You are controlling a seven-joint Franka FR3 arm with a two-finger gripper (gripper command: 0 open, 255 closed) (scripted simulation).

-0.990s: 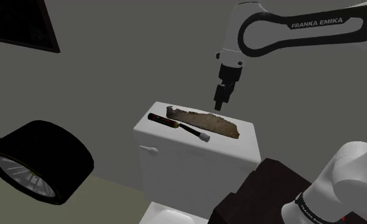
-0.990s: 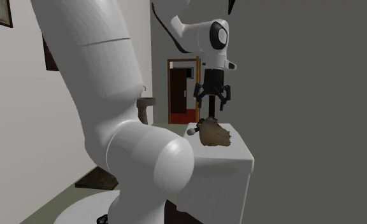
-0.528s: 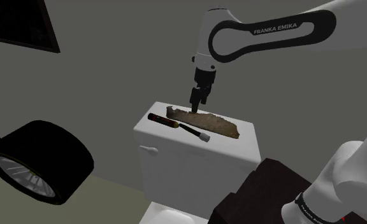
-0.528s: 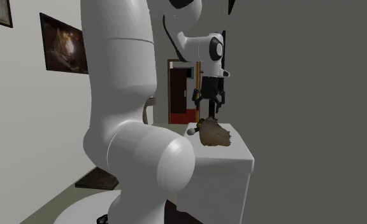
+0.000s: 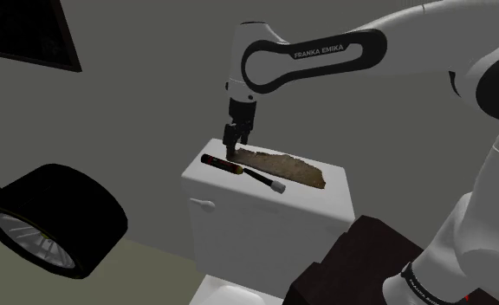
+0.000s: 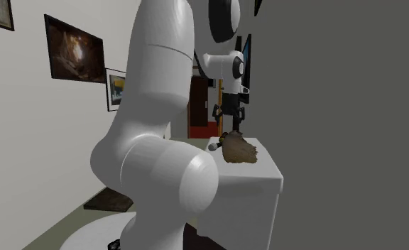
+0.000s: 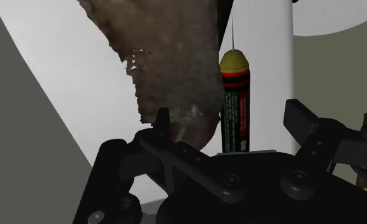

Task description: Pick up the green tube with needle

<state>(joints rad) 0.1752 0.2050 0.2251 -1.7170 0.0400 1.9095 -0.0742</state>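
The tool (image 7: 232,121) is released, its fingers (image 7: 163,122) spread either side of the green tube (image 7: 235,105) without clasping it. The tube lies on the white cistern (image 5: 265,208), just beside a ragged brown scrap (image 7: 176,63). The arm (image 5: 317,56) reaches across with its wrist pointing straight down.

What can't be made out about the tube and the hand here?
Wrist view: green tube's rear end, hidden behind the hand.
Wrist view: brown slab's far end, cut by the picture's edge.
Shoulder view: the tube's needle, too small.
Second exterior view: the hand's opening, too small.
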